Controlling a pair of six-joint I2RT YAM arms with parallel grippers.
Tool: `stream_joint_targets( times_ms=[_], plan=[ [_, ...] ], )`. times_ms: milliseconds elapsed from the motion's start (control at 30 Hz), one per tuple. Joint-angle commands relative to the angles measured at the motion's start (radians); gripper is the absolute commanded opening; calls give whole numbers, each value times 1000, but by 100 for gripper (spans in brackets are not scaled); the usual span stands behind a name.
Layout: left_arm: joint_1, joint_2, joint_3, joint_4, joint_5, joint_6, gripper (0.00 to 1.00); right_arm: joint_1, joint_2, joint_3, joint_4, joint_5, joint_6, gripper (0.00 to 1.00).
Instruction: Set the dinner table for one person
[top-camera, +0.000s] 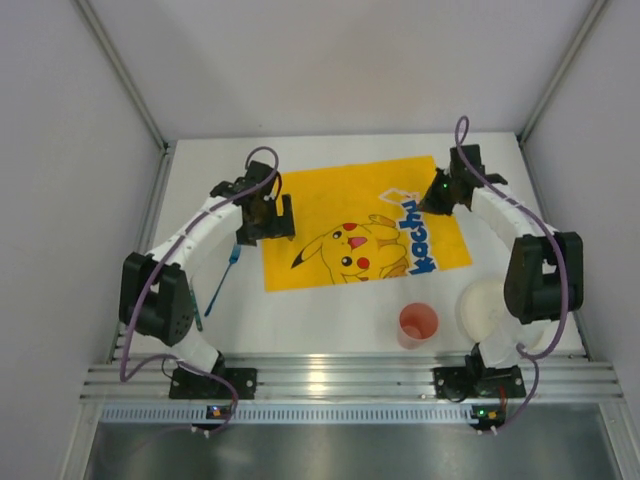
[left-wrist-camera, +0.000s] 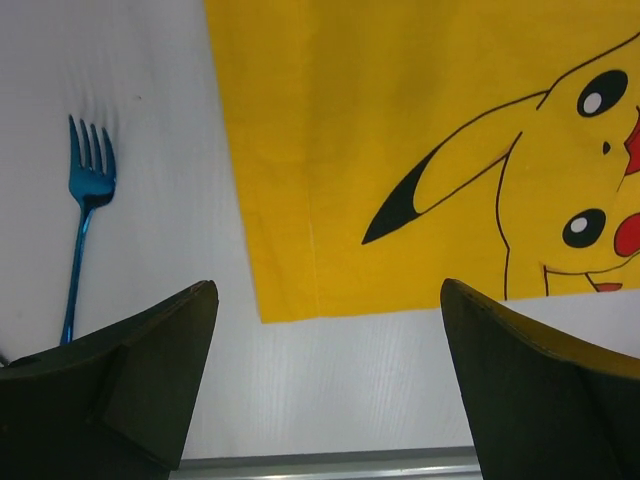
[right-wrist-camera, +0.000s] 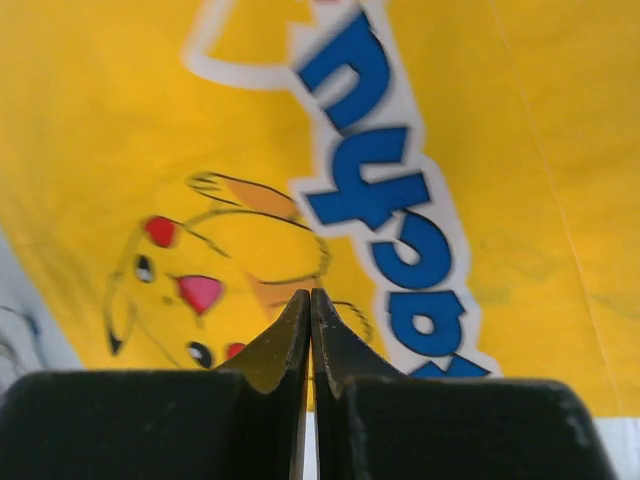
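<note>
1. The left fingers (left-wrist-camera: 150, 380) stand wide apart and hold nothing. The white tabletop (left-wrist-camera: 330, 390) shows between and below them.
2. A corner of the yellow Pikachu mat (left-wrist-camera: 400, 120) lies just ahead of their gap. A blue fork (left-wrist-camera: 91, 175) lies ahead of the left-hand finger.
3. The right fingers (right-wrist-camera: 285, 345) are pressed tip to tip above the mat's print, with nothing seen between them.

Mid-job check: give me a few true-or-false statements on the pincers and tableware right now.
1. The left pincer is open. True.
2. The blue fork lies on the yellow mat. False: the fork lies on the bare dinner table, left of the mat.
3. The right pincer is shut. True.
4. The pink cup stands on the mat. False: the cup stands on the table beside the white dish.
</note>
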Motion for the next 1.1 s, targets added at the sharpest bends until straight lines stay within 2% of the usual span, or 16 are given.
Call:
stream_joint_targets(
  times_ms=[0, 100, 167, 233, 333, 600, 767, 900, 1000, 1033, 1067],
  plan=[
    [3, -17, 85, 37, -109, 54, 98, -13, 88, -109, -115, 39, -87, 0],
    [3, -73, 85, 45, -247, 52, 99, -12, 123, -129, -78, -8, -99, 0],
    [4, -112, 29, 77, -391, 42, 99, -12, 134, -141, -73, -7, -99, 0],
    [29, -152, -5, 50, -473, -44, 99, -12, 140, -173, -75, -12, -101, 0],
    [93, -187, -79, 43, -412, -47, 99, -9, 130, -238, -69, -33, -89, 0],
    [147, -202, -171, 92, -353, -35, 99, 8, 27, -359, -82, -50, -46, 0],
    [197, -187, -218, 120, -321, 20, 99, 16, -27, -318, -89, -21, -50, 0],
    [305, -167, -261, 172, -208, 147, 98, 22, -97, -226, -142, -18, -64, 1],
    [345, -109, -277, 195, -136, 219, 93, 25, -120, -126, -185, -13, -87, 25],
    [349, -92, -280, 201, -120, 233, 91, 24, -130, -80, -217, -10, -92, 44],
    [351, -74, -281, 207, -103, 247, 88, 24, -136, -60, -231, -7, -104, 50]
  ],
)
